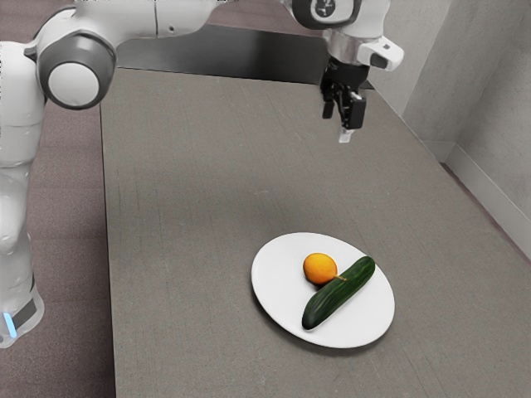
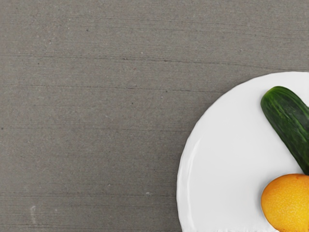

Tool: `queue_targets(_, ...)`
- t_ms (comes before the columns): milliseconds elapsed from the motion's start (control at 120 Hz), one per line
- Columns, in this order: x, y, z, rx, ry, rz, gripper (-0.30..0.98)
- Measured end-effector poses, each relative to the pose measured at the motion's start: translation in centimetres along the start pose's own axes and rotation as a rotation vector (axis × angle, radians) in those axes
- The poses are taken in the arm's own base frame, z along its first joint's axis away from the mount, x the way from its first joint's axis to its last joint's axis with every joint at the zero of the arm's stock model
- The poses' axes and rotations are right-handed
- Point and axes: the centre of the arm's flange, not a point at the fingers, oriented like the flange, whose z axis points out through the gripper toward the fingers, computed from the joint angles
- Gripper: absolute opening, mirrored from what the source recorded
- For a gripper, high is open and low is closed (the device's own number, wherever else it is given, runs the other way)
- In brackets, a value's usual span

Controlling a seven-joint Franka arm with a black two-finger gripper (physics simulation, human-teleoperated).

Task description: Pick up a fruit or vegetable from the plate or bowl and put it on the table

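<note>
The gripper point(image 1: 339, 124) hangs above the table point(image 1: 182, 191), its 2 jaws released and apart; 1 orange point(image 1: 319, 268) and 1 cucumber point(image 1: 338, 293) lie side by side on the white plate point(image 1: 278, 259).

your arm point(image 1: 17, 128) is glossy white, built of smooth, rounded segments. you have a dark grey joint ring point(image 1: 105, 65) around a flat, round white cap point(image 1: 74, 84), a thin dark seam point(image 1: 156, 18) with a small dark dot point(image 1: 172, 29) beside it, and a pale blue strip point(image 1: 10, 324) beside a dark grey patch point(image 1: 29, 311) low down. near your wrist sits a round, dark-marked fitting point(image 1: 325, 8); your black, angular claw point(image 1: 343, 120) has a whitish tip point(image 1: 345, 136).
</note>
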Motion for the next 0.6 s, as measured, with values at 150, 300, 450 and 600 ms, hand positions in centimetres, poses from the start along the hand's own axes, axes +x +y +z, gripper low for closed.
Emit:
queue_targets(150,0.0,0.0,-0.1,0.000,0.001,-0.003,0.69)
queue_targets(300,-0.3,-2.2,-0.9,0.006,0.010,-0.017,0.69)
queue_targets(450,-0.6,-4.0,-0.5,-0.046,-0.020,-0.027,0.69)
queue_targets(600,-0.8,-1.2,1.3,-0.088,-0.103,0.020,0.69)
